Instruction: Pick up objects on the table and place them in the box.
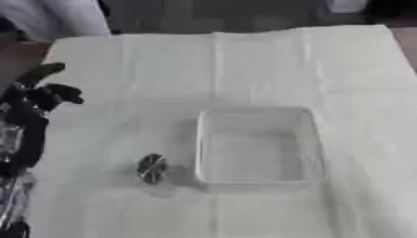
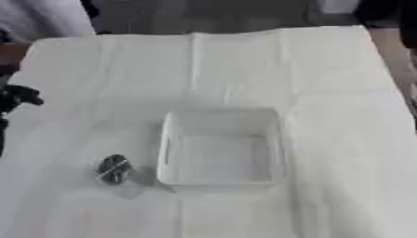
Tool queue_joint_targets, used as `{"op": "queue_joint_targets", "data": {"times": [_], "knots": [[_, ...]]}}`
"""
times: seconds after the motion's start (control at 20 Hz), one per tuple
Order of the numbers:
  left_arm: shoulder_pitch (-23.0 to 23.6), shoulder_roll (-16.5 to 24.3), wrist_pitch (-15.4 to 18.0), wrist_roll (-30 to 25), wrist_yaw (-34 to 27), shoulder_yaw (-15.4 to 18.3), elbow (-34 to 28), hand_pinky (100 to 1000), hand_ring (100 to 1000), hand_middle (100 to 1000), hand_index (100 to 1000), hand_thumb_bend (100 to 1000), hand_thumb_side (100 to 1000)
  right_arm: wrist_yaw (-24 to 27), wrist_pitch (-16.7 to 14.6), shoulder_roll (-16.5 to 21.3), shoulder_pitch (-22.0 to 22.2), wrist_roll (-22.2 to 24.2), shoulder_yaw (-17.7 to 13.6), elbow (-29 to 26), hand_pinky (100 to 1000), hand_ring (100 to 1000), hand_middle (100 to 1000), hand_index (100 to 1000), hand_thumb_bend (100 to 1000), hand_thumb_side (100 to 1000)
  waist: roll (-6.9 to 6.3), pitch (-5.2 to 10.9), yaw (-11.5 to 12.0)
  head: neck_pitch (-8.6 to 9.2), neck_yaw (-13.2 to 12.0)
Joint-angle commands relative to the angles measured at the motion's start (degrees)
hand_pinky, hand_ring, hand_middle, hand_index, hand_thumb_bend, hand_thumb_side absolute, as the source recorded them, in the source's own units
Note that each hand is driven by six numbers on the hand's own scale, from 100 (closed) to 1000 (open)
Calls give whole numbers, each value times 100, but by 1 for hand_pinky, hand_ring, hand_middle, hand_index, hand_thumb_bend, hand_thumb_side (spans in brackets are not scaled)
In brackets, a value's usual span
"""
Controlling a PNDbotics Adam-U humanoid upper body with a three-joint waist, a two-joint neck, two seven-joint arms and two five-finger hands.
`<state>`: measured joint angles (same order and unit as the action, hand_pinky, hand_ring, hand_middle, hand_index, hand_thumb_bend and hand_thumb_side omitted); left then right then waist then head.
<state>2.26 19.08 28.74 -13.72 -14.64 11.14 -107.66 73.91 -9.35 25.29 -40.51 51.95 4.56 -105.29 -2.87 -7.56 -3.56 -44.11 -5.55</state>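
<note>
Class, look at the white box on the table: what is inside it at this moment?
Nothing shows inside the white box; its pale floor looks bare, though the near wall hides a strip of it. The one small dark object lies outside, on the white cloth beside the box's left wall.

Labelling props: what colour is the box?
White box, nothing visible inside; clearest in the left eye view.

I can read no writing anywhere from my seat. The white box (image 1: pixel 257 148) has plain walls with no label, brand or number that I can make out. The small dark, shiny thing (image 1: pixel 151 168) just beside it has pale streaks on it, but I can't tell them for letters. The white cloth (image 1: pixel 244 69) over the bench bears no print or sign.
</note>
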Motion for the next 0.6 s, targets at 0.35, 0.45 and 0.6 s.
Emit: {"op": "queue_joint_targets", "data": {"times": [0.35, 0.45, 0.6], "knots": [[-314, 54, -44, -404, 64, -118, 65, 646, 726, 855, 914, 339, 332, -34, 52, 30, -127, 2, -2, -72, 700, 841, 955, 516, 100, 908, -27, 14, -6, -1, -179], [-421, 14, -8, -553, 222, -119, 124, 651, 726, 859, 920, 385, 281, -41, 65, 20, -137, 2, 5, -73, 700, 841, 955, 516, 100, 907, -26, 2, -2, -1, -218], [-599, -22, 102, -769, 485, -117, 201, 688, 749, 879, 930, 500, 259, -53, 77, 8, -153, 2, 8, -79, 700, 841, 956, 513, 100, 906, -21, -19, -19, -1, -258]]}}
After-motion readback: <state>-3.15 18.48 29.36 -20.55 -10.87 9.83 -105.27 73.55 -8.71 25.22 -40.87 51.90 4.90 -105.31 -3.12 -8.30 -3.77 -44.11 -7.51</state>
